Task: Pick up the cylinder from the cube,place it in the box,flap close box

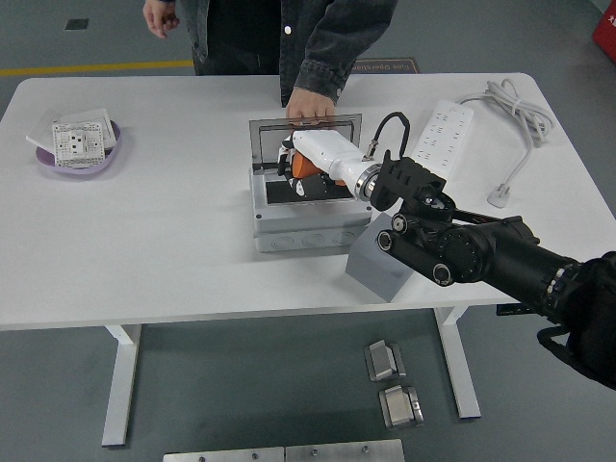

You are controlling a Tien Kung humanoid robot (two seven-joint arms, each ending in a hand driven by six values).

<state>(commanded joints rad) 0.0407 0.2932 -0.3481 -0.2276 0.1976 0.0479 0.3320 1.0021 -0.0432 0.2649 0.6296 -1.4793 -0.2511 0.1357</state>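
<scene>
My right hand (300, 169), white-backed with black fingers, is shut on the orange cylinder (301, 165) and holds it inside the open grey box (306, 227) at the table's middle. The box's clear lid (306, 141) lies folded back behind it. A person's hand (310, 105) rests on the lid's far edge. The grey cube (377, 269) stands just right of the box, partly under my right forearm. My left arm is out of view.
A purple dish (79, 158) with a white socket plate sits at the far left. A white power strip (442, 141) with its cable (515, 109) lies at the far right. The person stands at the table's far side.
</scene>
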